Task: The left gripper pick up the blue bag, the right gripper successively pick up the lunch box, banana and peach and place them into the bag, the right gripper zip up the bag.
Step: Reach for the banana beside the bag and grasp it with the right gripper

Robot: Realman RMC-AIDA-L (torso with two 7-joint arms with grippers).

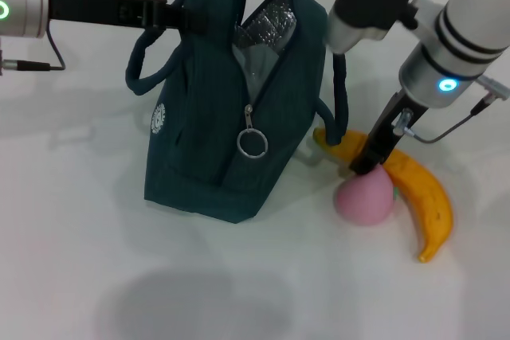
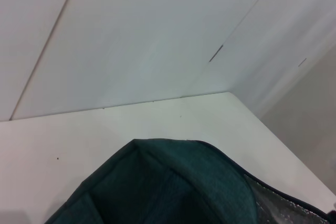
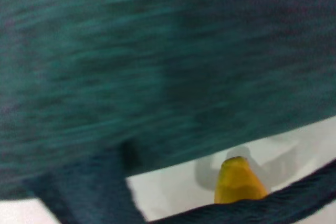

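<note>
A: Head view first: where's the dark teal fabric lunch bag (image 1: pixel 223 133) with the silver lining?

B: Upright on the white table (image 1: pixel 72 260), its top unzipped and gaping, a round metal zip ring (image 1: pixel 252 142) hanging on its front. The left gripper (image 1: pixel 177 15) reaches in from the left and is clenched on the bag at its top, by the looped carry handle (image 1: pixel 147 61).

A: And the right gripper (image 1: pixel 365 166)?

B: Low on the table at the bag's right side, its dark fingers (image 1: pixel 374 149) pointing down onto the long yellow banana (image 1: pixel 418 193). I can't tell whether they are spread or closed on it.

A: The fruit?

B: The banana lies curved on the table to the right of the bag, one end near the bag's base. The round pink peach (image 1: pixel 364 197) sits just in front of it, touching it, right below the fingertips.

A: The wrist views?

B: The left wrist view looks over the bag's teal top (image 2: pixel 168 182) toward the table's far corner and pale wall panels (image 2: pixel 157 35). The right wrist view is filled with teal fabric (image 3: pixel 157 61), with the banana's tip (image 3: pixel 239 182) showing below it above a dark strap (image 3: pixel 273 203).
</note>
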